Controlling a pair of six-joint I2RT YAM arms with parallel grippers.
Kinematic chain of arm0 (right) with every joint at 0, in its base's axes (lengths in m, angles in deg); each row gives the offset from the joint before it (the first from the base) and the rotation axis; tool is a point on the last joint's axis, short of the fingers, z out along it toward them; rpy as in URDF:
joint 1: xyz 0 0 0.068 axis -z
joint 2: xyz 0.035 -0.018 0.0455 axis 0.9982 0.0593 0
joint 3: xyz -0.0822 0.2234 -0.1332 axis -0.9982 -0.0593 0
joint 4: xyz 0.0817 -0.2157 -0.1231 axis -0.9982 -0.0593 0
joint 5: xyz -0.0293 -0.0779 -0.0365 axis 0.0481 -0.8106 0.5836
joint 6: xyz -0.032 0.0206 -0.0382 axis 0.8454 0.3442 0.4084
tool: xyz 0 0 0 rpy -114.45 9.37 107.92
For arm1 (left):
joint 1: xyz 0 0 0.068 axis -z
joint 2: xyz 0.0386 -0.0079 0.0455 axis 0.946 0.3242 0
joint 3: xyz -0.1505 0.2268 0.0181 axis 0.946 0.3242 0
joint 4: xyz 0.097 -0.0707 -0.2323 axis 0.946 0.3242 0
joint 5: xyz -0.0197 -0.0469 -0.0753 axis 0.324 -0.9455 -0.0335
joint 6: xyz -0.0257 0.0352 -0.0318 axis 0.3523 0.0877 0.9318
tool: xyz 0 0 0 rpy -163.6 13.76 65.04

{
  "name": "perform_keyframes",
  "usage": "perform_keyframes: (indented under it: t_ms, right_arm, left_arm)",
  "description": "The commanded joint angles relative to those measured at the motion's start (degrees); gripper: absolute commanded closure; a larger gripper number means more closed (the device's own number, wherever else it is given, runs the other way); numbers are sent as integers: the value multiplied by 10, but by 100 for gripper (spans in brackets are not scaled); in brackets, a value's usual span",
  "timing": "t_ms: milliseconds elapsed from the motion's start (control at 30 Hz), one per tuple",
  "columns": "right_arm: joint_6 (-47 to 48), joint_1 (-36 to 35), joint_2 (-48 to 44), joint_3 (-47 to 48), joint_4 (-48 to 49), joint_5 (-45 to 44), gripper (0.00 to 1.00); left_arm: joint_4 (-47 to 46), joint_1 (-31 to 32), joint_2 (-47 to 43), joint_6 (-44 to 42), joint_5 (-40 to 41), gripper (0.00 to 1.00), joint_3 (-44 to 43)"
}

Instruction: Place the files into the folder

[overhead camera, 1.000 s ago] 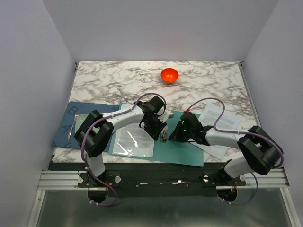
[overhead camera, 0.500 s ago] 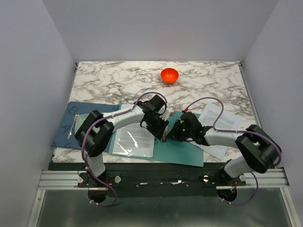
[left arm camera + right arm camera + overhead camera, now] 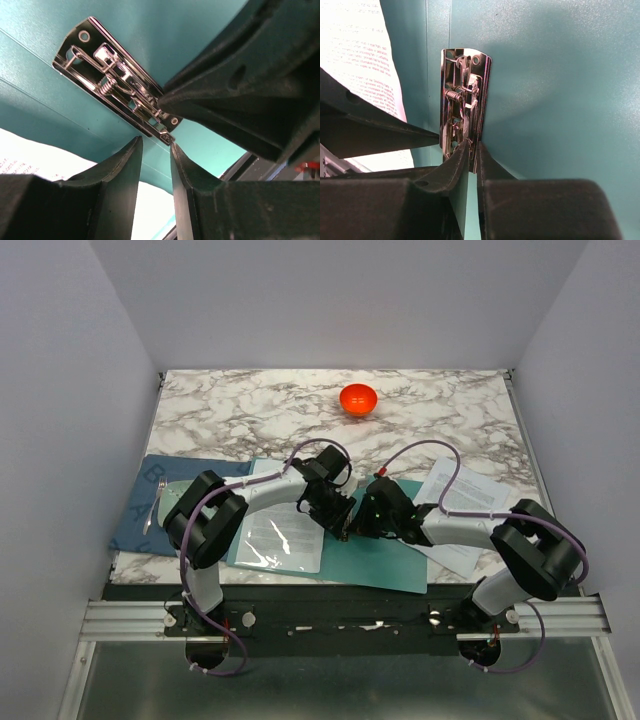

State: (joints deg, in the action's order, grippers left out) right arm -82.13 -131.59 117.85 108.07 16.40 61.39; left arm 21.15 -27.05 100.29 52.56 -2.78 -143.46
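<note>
The black fingers (image 3: 122,170) of the left hand (image 3: 155,145) filled the foreground of its wrist camera. They were parted by a modest gap with nothing between them. Their tips hung just beside one end of the shiny metal spring clip (image 3: 120,82) fixed to the large, flat teal-green rectangular folder (image 3: 175,30). A strip of white printed paper (image 3: 35,155) showed on the folder, beyond its creases.

The right hand (image 3: 472,146) met the same clip (image 3: 462,100) from the other side. Its fingers were drawn almost together, leaving only a slim slit, with the tips set against the clip's near end on the folder (image 3: 560,100). Whether they actually pinched the metal could not be told.

Seen from overhead, the folder (image 3: 385,560) lay open and flat at the near edge of the white-and-grey marbled table (image 3: 250,410). The left hand (image 3: 338,525) and the right hand (image 3: 356,528) came nose to nose over the folder's middle.

One white paper sheet (image 3: 285,535), dense with small black text, lay on the folder's left half under a glossy clear pocket that caught the light. More white printed sheets (image 3: 470,510) lay on the table at the folder's right edge, outside it.

To the folder's left lay a dark blue cloth mat (image 3: 140,520) carrying a pale mint rectangular plate (image 3: 178,502), partly hidden by the left arm. Well beyond the folder, towards the table's far side, stood a small orange-red bowl (image 3: 358,398).
</note>
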Motion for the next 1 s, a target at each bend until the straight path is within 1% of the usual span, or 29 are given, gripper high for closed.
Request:
perform_keyframes:
  t_ms: [0, 167, 433, 467, 567, 600, 700, 800, 967]
  right_arm:
    - [9, -11, 33, -14, -110, -65, 85]
    - [-1, -12, 36, -18, -118, -80, 90]
    - [-5, -12, 38, -22, -119, -81, 92]
    - [-5, -12, 38, -22, -119, -82, 93]
    - [-9, -12, 36, -24, -119, -82, 94]
    - [-9, -12, 36, -25, -119, -83, 94]
    - [-13, -16, 39, -26, -118, -80, 96]
    - [-19, -24, 43, -28, -116, -79, 96]
    - [-27, -38, 53, -25, -115, -77, 97]
  left_arm:
    - [-22, 4, 7, 15, 28, 57, 8]
    - [-30, 4, 3, 20, 41, 56, 19]
    - [-33, 4, 12, 24, 54, 65, 22]
    - [-34, 4, 12, 23, 54, 67, 22]
    - [-35, 4, 18, 22, 58, 76, 23]
    - [-34, 4, 20, 21, 58, 86, 22]
    - [-32, 5, 28, 20, 57, 97, 21]
    - [-31, 8, 32, 19, 63, 99, 18]
    - [-25, 11, 37, 21, 63, 99, 9]
